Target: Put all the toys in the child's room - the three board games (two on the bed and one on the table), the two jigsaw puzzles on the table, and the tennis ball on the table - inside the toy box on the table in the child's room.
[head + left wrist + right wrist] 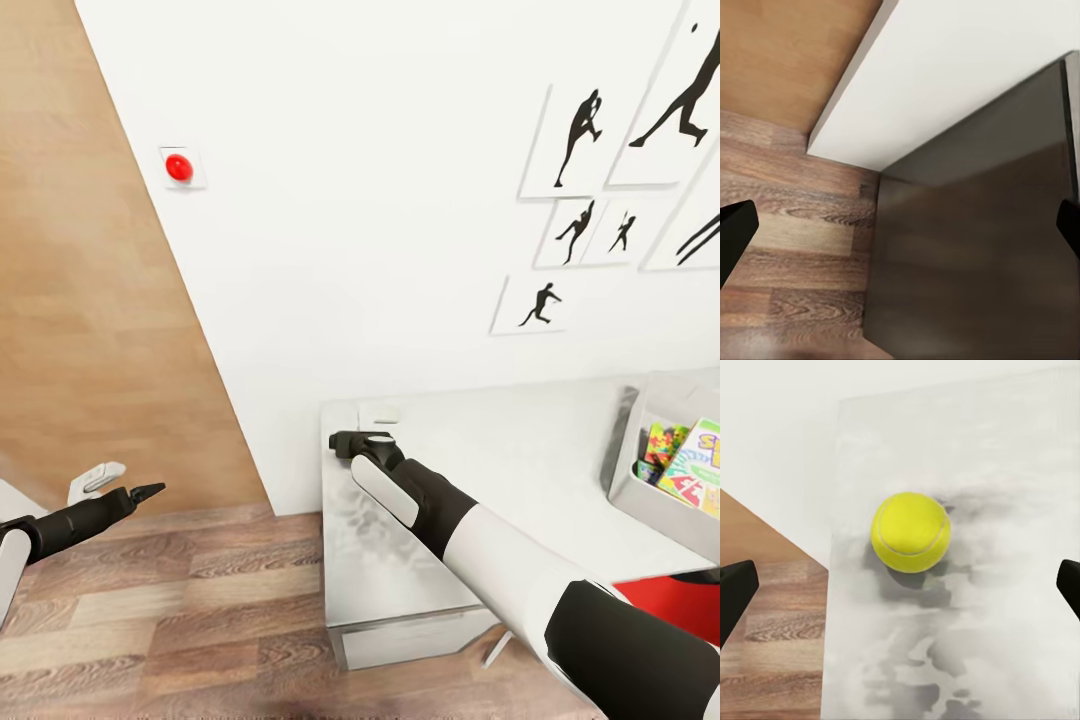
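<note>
The tennis ball (910,532), small and yellow-green, rests on the pale table (967,645) near its end by the wall. My right gripper (901,591) hovers above it, open, with a fingertip on each side and nothing gripped. In the head view that gripper (358,428) is over the table's (520,450) left end and covers the ball. The grey toy box (640,500) stands at the right edge, holding a jigsaw puzzle (663,447) and a yellow-green board game (700,465). My left gripper (120,482) hangs open over the wood floor, empty.
Black athlete posters (580,125) hang on the white wall above the table. A red chair (670,600) sits under the table at the right. A wood panel (90,300) and plank floor (200,620) lie to the left. A dark grey surface (975,255) lies below my left gripper (901,229).
</note>
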Motion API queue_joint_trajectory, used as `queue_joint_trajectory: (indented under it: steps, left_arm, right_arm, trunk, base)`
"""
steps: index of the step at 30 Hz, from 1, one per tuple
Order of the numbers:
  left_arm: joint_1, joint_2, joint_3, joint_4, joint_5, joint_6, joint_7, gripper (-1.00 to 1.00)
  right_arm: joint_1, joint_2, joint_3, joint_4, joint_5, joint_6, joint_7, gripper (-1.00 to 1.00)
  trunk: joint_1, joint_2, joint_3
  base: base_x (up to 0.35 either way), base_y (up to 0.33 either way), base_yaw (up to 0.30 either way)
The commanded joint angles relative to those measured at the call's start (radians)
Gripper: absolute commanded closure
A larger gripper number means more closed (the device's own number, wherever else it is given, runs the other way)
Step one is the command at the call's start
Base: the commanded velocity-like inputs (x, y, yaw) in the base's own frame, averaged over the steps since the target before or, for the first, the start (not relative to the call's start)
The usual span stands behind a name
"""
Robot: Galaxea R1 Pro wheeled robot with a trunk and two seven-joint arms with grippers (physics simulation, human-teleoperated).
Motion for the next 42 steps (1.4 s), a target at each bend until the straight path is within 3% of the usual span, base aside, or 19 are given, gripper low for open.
queue_joint_trajectory:
  steps: [1, 10, 42]
  left_arm:
    - [-0.001, 0.000, 0.002, 0.000, 0.000, 0.006, -0.004, -1.00]
    - [-0.001, 0.000, 0.002, 0.000, 0.000, 0.005, -0.004, -1.00]
    - [-0.001, 0.000, 0.001, 0.000, 0.000, 0.005, -0.005, -1.00]
  right_arm:
    - [-0.002, 0.000, 0.003, -0.001, -0.004, -0.002, -0.007, -1.00]
    - [-0.002, 0.000, 0.008, -0.001, -0.004, -0.011, -0.007, -1.00]
    - [-0.002, 0.000, 0.011, 0.038, -0.001, -0.042, -0.005, -1.00]
  trunk:
    - [0.001, -0.002, -0.004]
    - [0.001, -0.002, -0.013]
    - [0.001, -0.002, -0.014]
  base:
    - [0.000, 0.000, -0.002]
    - [0.052, 0.008, 0.000]
    - [0.084, 0.049, 0.000]
